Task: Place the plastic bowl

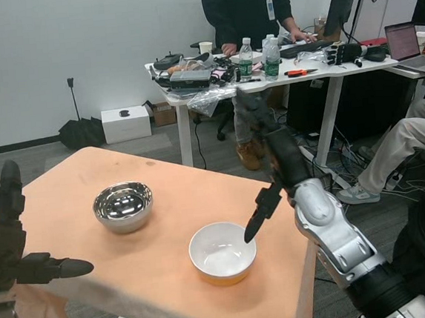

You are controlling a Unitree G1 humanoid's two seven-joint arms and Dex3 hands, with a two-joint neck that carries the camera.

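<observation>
The bowl (222, 253), white inside with an orange underside, sits upright on the bench (171, 282) close to its near edge, toward the right corner. Nothing is in it. The right robot hand (272, 161) hangs over the bench's right edge, just behind the bowl, fingers loose and apart, gripping nothing. One dark finger (258, 214) points down and its tip reaches the bowl's right rim; whether it touches the rim or only overlaps it from here I can't tell.

The left robot hand (8, 244) waits at the bench's left edge, spread wide and empty, fingers upright, thumb (58, 269) stuck out over the top.

A steel bowl (123, 206) stands left of and behind the plastic one, well apart from it, nearer the middle.

Beyond, a person (248, 7) in black stands at a cluttered white desk (280, 75) with water bottles (245, 58). Another person's legs (397, 146) show at the right.
</observation>
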